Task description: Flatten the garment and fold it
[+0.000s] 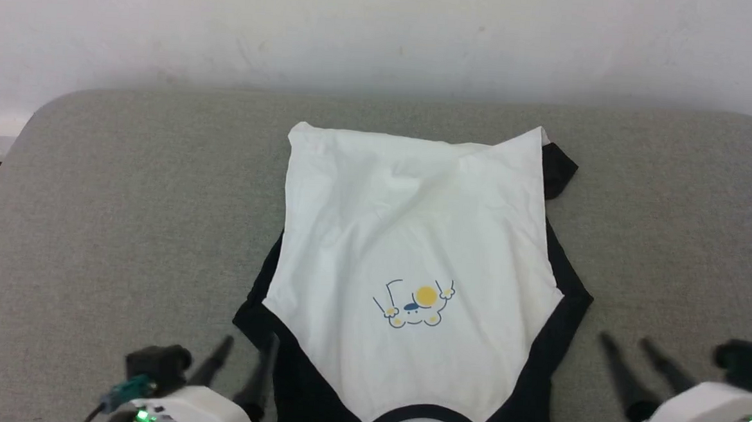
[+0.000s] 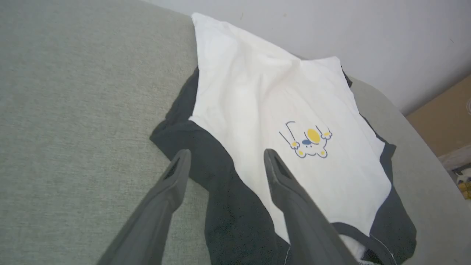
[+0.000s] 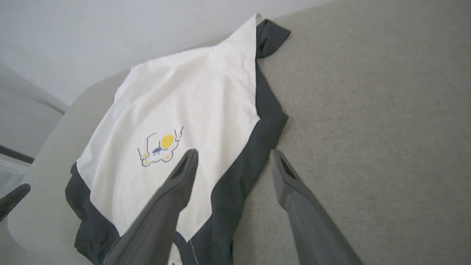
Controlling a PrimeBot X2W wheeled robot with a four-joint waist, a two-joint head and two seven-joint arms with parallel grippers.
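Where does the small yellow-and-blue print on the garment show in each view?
Head view: print, just below centre on the garment.
Left wrist view: print, right of centre.
Right wrist view: print, left of centre.
Shared landmark: black sleeve end poking out at the far hem corner.

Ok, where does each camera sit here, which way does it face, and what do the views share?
Head view: on the head, facing forward and down at the garment on the grey table; left gripper lower left, right gripper lower right.
Left wrist view: left wrist, looking along its open fingers across a black sleeve.
Right wrist view: right wrist, along its open fingers over the other sleeve.
Shared: all show the cartoon print.
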